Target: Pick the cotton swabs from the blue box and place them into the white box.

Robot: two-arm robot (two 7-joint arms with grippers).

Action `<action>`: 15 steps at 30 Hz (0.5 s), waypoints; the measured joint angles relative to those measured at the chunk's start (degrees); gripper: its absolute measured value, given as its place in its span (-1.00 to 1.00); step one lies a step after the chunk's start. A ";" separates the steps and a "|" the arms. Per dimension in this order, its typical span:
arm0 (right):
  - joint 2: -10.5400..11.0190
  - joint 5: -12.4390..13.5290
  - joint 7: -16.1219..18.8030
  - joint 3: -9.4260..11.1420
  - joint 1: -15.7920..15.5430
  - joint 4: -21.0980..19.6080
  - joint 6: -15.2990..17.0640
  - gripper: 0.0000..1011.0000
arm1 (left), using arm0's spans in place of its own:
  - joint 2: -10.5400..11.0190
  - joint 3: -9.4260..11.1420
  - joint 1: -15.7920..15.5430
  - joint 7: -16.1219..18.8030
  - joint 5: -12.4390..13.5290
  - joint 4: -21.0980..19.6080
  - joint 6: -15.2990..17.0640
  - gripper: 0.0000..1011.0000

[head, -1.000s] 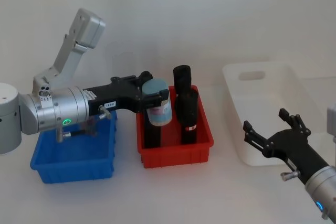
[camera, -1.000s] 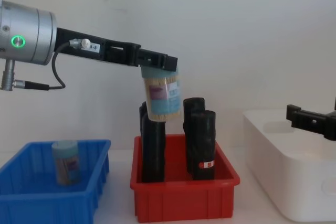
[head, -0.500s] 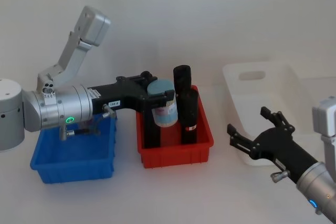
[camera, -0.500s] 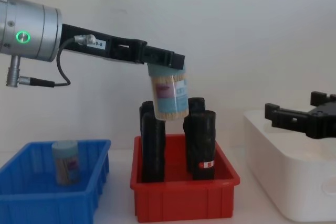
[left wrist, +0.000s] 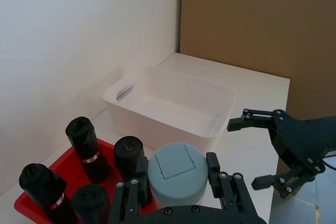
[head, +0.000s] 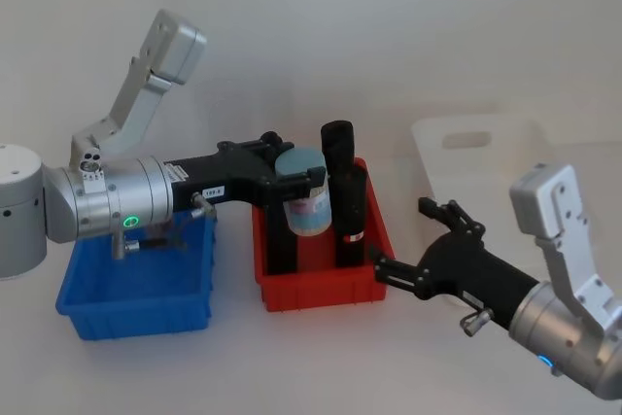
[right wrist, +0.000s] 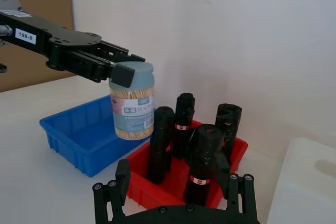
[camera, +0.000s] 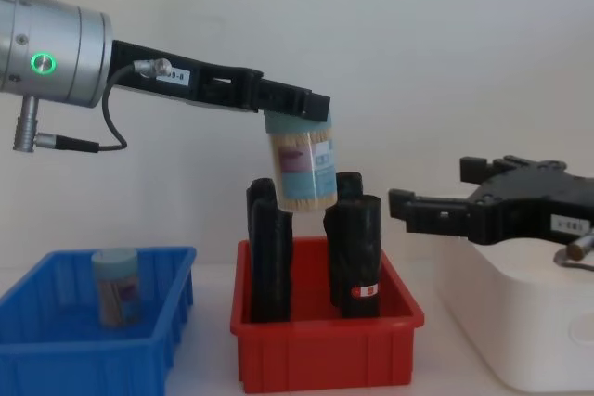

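Pale-blue-lidded and clear-walled, one jar of cotton swabs [camera: 116,287] stands upright inside the blue box [head: 136,318], which sits toward the left edge of the white table [head: 292,366]. Its pale sticks and label show through the plastic.

A second, matching jar [head: 307,206] hangs in the air over the left half of the red bin [head: 326,291], pale sticks packed inside and a pinkish-and-blue label around its middle. The left gripper [head: 293,170] has it pinched by the lid, one black finger on each side. The left arm stretches out level from the table's left side, passing above the blue box, and the jar dangles close to upright with its base about level with the tops of the black rolls [head: 337,148] standing in the bin.

From the table's near right corner the right arm reaches in, slanting toward the red bin. The right gripper [head: 404,238] hovers just beside that bin's right edge with its fingers spread wide and nothing between them. Behind it, toward the table's right edge, sits the white box [camera: 520,322].
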 joint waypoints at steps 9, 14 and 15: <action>-1.81 -2.05 4.71 -1.03 3.87 2.72 1.87 0.98 | -0.05 0.05 -0.04 -0.10 -0.01 0.01 0.06 0.33; -2.91 -2.92 6.27 -1.56 5.85 4.50 2.39 0.98 | -0.05 0.05 -0.06 -0.13 -0.01 0.01 0.09 0.32; -3.09 -3.02 6.47 -1.64 6.16 4.78 2.43 0.98 | -0.05 0.05 -0.07 -0.13 -0.01 0.01 0.10 0.32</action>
